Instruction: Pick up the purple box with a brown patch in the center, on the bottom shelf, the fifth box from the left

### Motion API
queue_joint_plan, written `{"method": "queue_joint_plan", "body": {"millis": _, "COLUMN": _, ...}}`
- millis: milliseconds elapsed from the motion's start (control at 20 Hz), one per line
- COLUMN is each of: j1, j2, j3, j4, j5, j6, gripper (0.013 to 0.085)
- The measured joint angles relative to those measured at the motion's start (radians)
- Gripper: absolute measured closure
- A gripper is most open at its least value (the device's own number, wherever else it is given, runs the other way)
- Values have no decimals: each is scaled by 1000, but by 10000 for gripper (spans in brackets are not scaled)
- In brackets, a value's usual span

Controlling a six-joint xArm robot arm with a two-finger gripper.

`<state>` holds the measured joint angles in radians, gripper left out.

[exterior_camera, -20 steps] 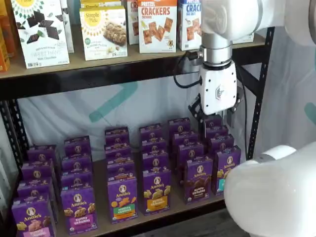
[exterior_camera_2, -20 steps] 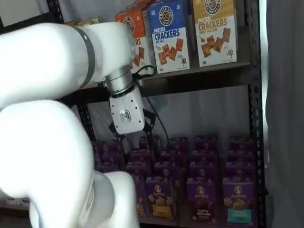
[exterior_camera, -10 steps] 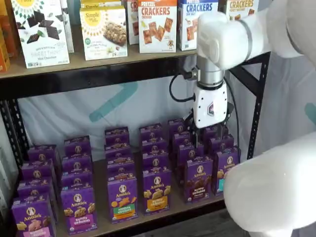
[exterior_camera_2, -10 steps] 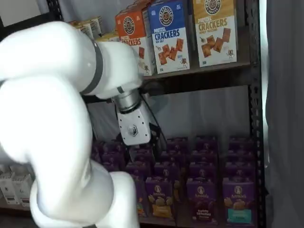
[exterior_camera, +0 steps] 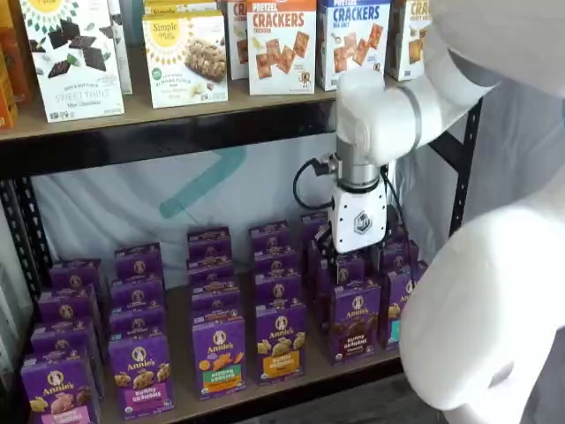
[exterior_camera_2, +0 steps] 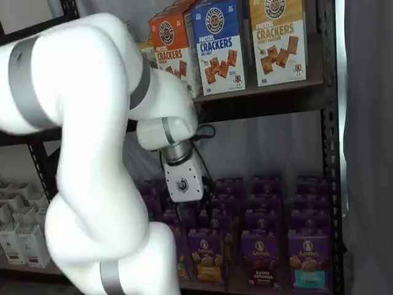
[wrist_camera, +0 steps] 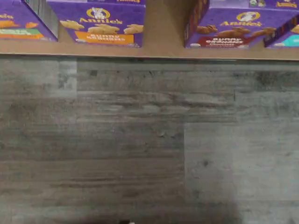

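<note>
Purple box (exterior_camera: pixel 355 320) stands upright at the front of its row on the bottom shelf (exterior_camera: pixel 291 382), brown crackers mid-front, white logo above. In a shelf view it also shows at (exterior_camera_2: pixel 260 259), again front of its column. To its left, a purple carton with an orange-yellow band (exterior_camera: pixel 281 340); to its right, a carton with a teal patch (exterior_camera_2: pixel 308 257), partly hidden behind the white arm in one shelf view. More purple cartons stand in rows behind each of them.

Claw (exterior_camera: pixel 357 256): white body hangs from the wrist over the rows behind the purple box, low among the box tops. Its black fingers are mostly lost against the dark cartons in both shelf views; cannot tell whether they are parted or closed. Nothing seen held. In a shelf view the white body (exterior_camera_2: pixel 184 184) sits above the cartons left of the target column. A black cable (exterior_camera: pixel 305 181) loops beside the wrist.

Wrist view: looks down past the shelf edge onto grey plank floor (wrist_camera: pixel 149 149). The purple box front (wrist_camera: pixel 233 35) and the orange-banded carton (wrist_camera: pixel 100 25) show along the tan board.

Upper shelf carries taller cracker boxes (exterior_camera: pixel 281 44).
</note>
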<state>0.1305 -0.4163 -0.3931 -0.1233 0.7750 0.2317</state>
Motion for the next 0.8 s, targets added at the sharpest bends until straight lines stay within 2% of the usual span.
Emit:
{"method": "queue_joint_plan", "body": {"millis": 250, "j1": -32, "j2": 169, "j3": -31, "j4": -8, "j5": -147, "j6": -16, "gripper": 130}}
{"method": "queue_joint_plan", "body": {"millis": 450, "j1": -58, "j2": 280, "j3": -60, "j4": -5, "j5": -226, "j6": -39, "gripper": 130}}
{"method": "queue_joint_plan", "body": {"millis": 800, "j1": -104, "j2": 466, "j3": -136, "j4": -30, "j5": -321, "j6": -59, "gripper": 130}}
